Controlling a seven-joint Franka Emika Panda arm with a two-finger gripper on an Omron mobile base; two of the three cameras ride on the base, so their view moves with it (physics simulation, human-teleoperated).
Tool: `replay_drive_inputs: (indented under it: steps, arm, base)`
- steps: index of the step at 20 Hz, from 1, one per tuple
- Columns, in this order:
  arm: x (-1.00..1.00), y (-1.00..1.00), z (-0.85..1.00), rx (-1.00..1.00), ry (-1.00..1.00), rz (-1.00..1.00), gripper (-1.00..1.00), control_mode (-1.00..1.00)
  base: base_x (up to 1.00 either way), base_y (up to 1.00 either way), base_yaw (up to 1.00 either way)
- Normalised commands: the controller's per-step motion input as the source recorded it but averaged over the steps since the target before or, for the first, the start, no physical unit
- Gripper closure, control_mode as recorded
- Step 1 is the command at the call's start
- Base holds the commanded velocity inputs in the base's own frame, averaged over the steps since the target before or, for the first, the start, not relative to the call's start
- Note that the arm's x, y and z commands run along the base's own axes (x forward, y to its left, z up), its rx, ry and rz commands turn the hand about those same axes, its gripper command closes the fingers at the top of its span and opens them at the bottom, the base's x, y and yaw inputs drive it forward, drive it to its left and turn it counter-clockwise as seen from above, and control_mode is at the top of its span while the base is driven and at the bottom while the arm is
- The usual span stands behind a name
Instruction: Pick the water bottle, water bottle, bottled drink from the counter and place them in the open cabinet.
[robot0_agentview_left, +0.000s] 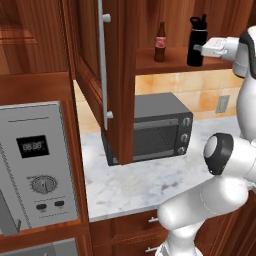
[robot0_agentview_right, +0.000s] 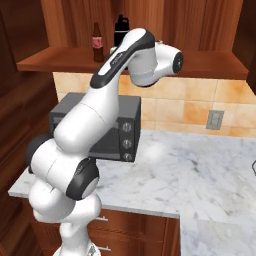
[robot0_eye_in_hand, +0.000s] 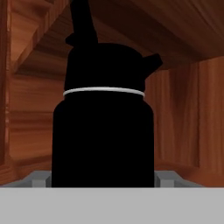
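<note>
Cabinet shelf held bottled drink; gripper straddled water bottle beside it, jaws apart, grip unclear, prob. for placing.

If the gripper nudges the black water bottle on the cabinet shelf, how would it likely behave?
The water bottle looks rigid, so it probably won't deform. Standing tall and upright on the shelf, it could tip from a high push. Being cylindrical, it would likely roll once down, perhaps toward the bottled drink.

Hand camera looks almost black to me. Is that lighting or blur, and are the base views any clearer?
Hand view: the black water bottle is close up, a flat silhouette, edges sharp. Left base view: evenly lit, bottle and bottled drink distinct on the cabinet shelf. Right base view: arm covers most of the bottle.
</note>
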Motion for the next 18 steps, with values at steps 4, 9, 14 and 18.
replay_drive_inputs:
  steps: [4, 9, 14, 18]
  arm:
    - [0.38, -0.01, -0.19, 0.00, -0.01, 0.00, 1.00, -1.00]
    - [0.44, 0.00, -0.24, 0.00, 0.00, 0.00, 1.00, -1.00]
    - [0.42, 0.00, -0.28, 0.00, 0.00, 0.00, 1.00, -1.00]
    - [0.38, 0.00, -0.34, 0.00, 0.00, 0.00, 1.00, -1.00]
  base:
    - [0.00, 0.00, 0.00]
    - [0.00, 0.00, 0.00]
    - [0.00, 0.00, 0.00]
    - [0.00, 0.00, 0.00]
